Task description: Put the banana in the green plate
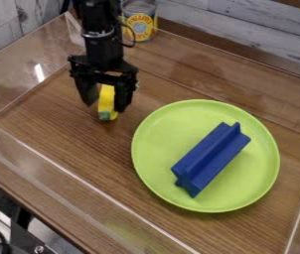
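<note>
On the left we see the black robot gripper [102,96] pointing straight down, its fingers [82,92] spread wide on either side of the small stubby yellow toy banana [106,102], which lies on the brown wooden bench [60,149]; we cannot tell whether they touch it. To the right sits the large round lime-green plastic plate [160,149], carrying a long blue block [210,159].
</note>
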Controlling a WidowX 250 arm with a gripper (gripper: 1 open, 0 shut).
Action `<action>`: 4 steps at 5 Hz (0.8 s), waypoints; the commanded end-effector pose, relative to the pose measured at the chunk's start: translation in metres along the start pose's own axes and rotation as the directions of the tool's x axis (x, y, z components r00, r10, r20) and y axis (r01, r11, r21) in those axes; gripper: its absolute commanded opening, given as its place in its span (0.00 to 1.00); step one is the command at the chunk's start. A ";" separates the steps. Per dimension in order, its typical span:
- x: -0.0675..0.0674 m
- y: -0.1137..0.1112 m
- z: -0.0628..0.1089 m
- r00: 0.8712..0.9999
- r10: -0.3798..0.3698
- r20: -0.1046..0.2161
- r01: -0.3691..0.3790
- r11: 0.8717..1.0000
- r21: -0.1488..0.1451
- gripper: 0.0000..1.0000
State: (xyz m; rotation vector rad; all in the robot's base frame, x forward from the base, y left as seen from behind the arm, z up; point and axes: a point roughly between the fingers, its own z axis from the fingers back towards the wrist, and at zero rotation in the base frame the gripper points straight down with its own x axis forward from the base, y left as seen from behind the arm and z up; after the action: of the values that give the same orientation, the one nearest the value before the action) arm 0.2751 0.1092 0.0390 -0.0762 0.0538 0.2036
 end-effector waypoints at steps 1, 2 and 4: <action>0.012 0.006 0.010 0.998 0.013 0.056 -0.013 1.000 0.000 1.00; 0.015 0.008 0.008 0.998 0.019 0.058 -0.019 1.000 -0.007 1.00; 0.020 0.009 0.006 0.998 0.021 0.059 -0.021 1.000 -0.016 1.00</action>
State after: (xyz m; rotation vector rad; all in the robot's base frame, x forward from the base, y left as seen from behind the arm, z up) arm 0.2851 0.1155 0.0290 -0.0998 0.0458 0.2194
